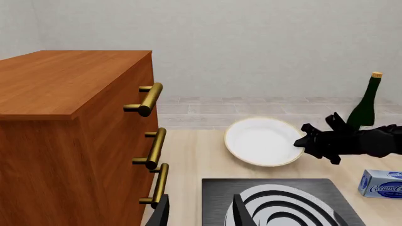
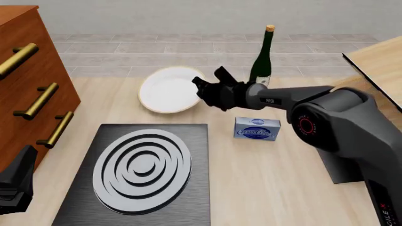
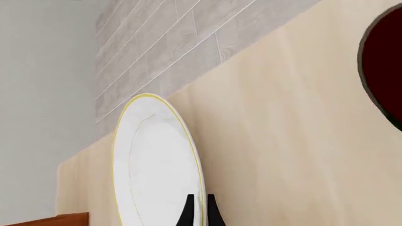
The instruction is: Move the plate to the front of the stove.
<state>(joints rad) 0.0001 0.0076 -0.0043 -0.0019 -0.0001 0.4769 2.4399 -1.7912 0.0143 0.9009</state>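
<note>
Jaws: right gripper (image 2: pixel 199 87) clamped on the plate's (image 2: pixel 166 89) right rim; left gripper (image 1: pixel 201 212) parted, holding nothing, low at the near left by the drawers (image 2: pixel 28 89). Plate: on the table (image 2: pixel 276 174) beyond the stove (image 2: pixel 141 176), left of the bottle (image 2: pixel 262 59). A cream-cheese box (image 2: pixel 257 128) sits right of the stove.

Pale wood table (image 2: pixel 270 188), light grain, fills the near field. Orange-brown wooden drawer cabinet (image 2: pixel 25 70) stands at left, three brass bar handles (image 2: pixel 37 101) on its front. Far side: grey tiled floor (image 2: pixel 188 52) in long courses, then a plain off-white wall (image 1: pixel 264 42). Second pale wood surface (image 2: pixel 377 61), dark-edged, at right. Lighting even, soft shadows.
</note>
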